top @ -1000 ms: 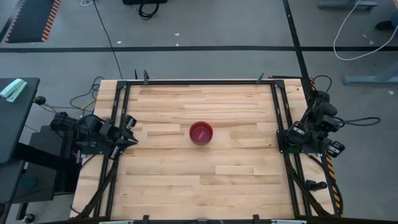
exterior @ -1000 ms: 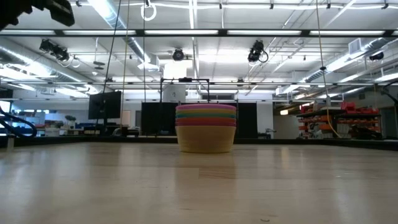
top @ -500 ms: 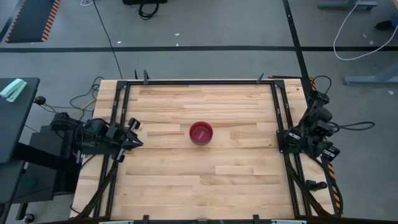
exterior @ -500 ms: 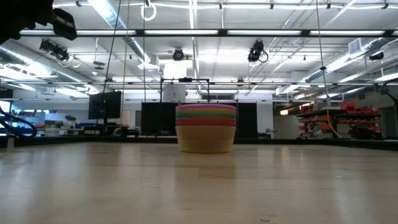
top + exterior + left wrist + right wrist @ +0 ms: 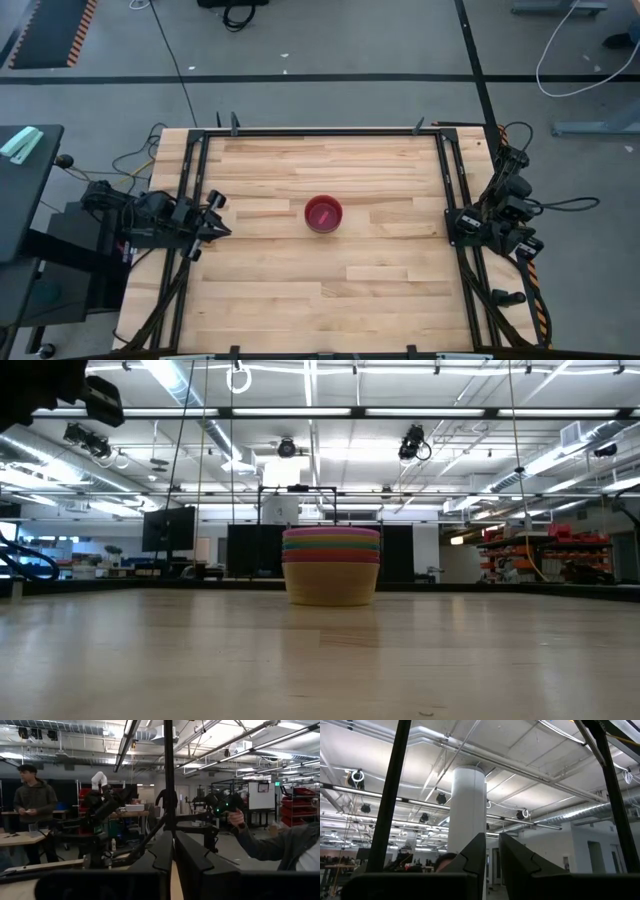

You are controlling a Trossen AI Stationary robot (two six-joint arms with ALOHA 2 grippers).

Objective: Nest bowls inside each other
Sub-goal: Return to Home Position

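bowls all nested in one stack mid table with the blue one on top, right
Not blue: the high view shows the magenta-pink round plastic bowl on top. The rest stands: the bowls sit nested in one stack in the middle of the wooden table.

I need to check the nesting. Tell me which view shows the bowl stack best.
The low view: it shows the bowl stack side-on, with its coloured rims layered, pink on top. The high view shows only the pink bowl from above. Neither wrist view shows it.
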